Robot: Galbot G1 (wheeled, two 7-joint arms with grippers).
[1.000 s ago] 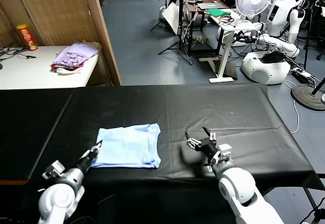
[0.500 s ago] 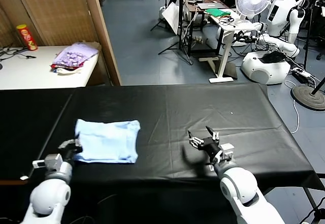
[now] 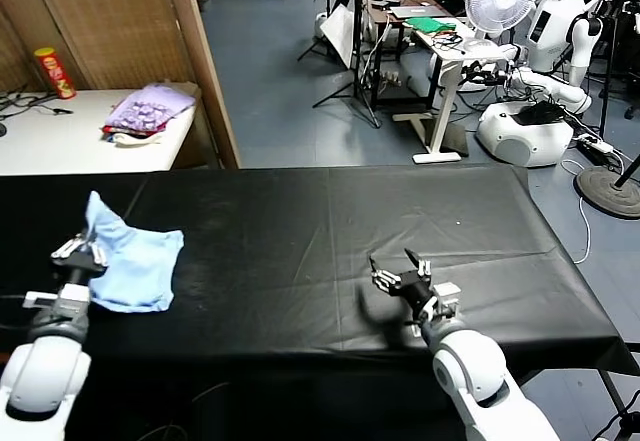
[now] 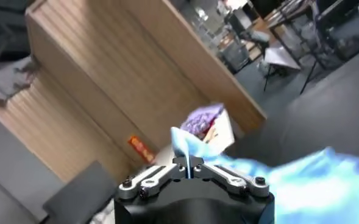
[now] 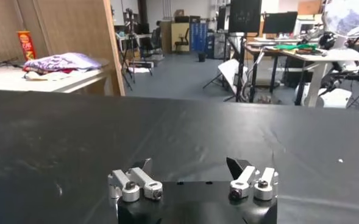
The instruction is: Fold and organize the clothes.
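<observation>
The folded pale light-blue T-shirt (image 3: 135, 264) lies on the black table (image 3: 330, 221) at the far left, one corner lifted up. My left gripper (image 3: 88, 249) is shut on that lifted corner. In the left wrist view the blue fabric (image 4: 301, 176) trails away from the gripper (image 4: 189, 167), pinched between the closed jaws. My right gripper (image 3: 398, 271) is open and empty, resting low over the table near the front edge, right of centre; in the right wrist view it (image 5: 191, 167) faces bare black cloth.
A white side table (image 3: 60, 141) at the back left holds a purple heap of clothes (image 3: 148, 109) and a red can (image 3: 53, 71). A wooden partition (image 3: 205, 61) stands behind the table. A fan, desks and another robot fill the back right.
My left gripper has dragged the T-shirt leftward across the table, from near the centre to the far left, raising its corner. The right gripper has stayed in place.
</observation>
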